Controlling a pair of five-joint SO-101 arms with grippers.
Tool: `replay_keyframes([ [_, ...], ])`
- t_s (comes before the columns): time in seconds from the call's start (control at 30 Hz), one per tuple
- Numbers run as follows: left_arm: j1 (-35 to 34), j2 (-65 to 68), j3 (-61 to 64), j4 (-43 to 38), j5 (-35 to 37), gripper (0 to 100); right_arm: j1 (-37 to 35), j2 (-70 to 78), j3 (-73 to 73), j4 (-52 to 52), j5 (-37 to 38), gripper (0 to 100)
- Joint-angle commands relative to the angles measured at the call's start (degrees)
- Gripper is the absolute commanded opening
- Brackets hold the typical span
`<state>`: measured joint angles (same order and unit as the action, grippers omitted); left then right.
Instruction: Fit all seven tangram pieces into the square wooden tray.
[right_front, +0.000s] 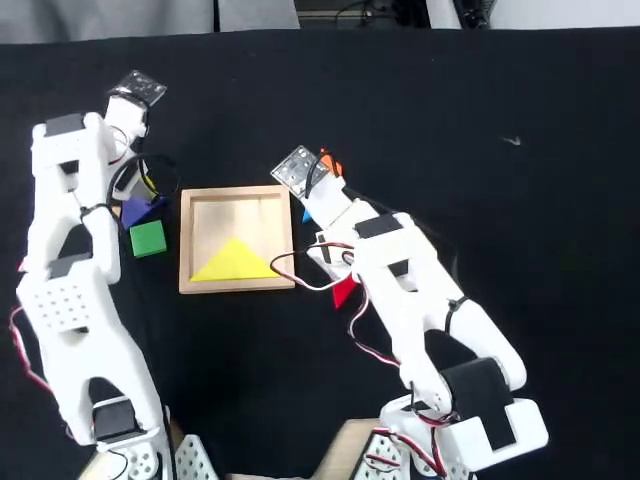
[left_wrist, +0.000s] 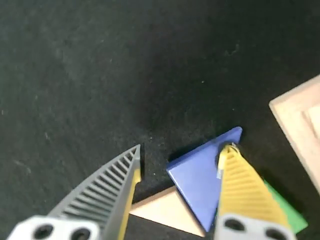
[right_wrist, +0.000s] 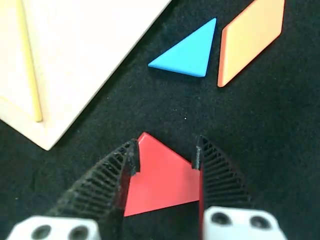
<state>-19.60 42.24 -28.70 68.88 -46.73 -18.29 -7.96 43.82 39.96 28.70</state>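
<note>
High view, starting at the left edge: the left arm (right_front: 70, 250) stands tall over a black cloth (right_front: 500, 200); its left gripper (left_wrist: 182, 150) is spread wide with nothing held, the yellow finger (left_wrist: 240, 185) lying over one edge of a blue triangle (left_wrist: 197, 182), the grey finger (left_wrist: 112, 185) apart from it over bare cloth; a pale wooden triangle (left_wrist: 162, 210) abuts the blue one, and a green square (right_front: 148, 239) sits just beside them, left of centre; next comes the square wooden tray (right_front: 237, 194), just left of the frame's centre, holding a yellow triangle (right_front: 232, 263) against its lower rim; right of the tray's upper right corner lie a light blue triangle (right_wrist: 187, 52) and an orange parallelogram (right_wrist: 250, 37), close together but apart; below them, near the tray's lower right corner, the right gripper (right_wrist: 166, 152) is part open over a red triangle (right_wrist: 160, 182), one finger to each side
</note>
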Motion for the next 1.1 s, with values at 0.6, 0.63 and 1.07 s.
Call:
replay_keyframes([
  [0.6,-0.4,19.34,-33.54,22.07,-12.84,25,-0.26,-0.22,-0.13,-0.97,-0.18,18.1],
  [0.63,-0.4,20.04,-33.54,21.98,-12.66,25,-0.26,-0.22,-0.04,-0.97,-0.18,18.1],
  [1.07,-0.66,21.1,-33.63,22.07,-10.37,15,0.35,-0.22,-0.13,-0.97,-0.18,18.1],
])
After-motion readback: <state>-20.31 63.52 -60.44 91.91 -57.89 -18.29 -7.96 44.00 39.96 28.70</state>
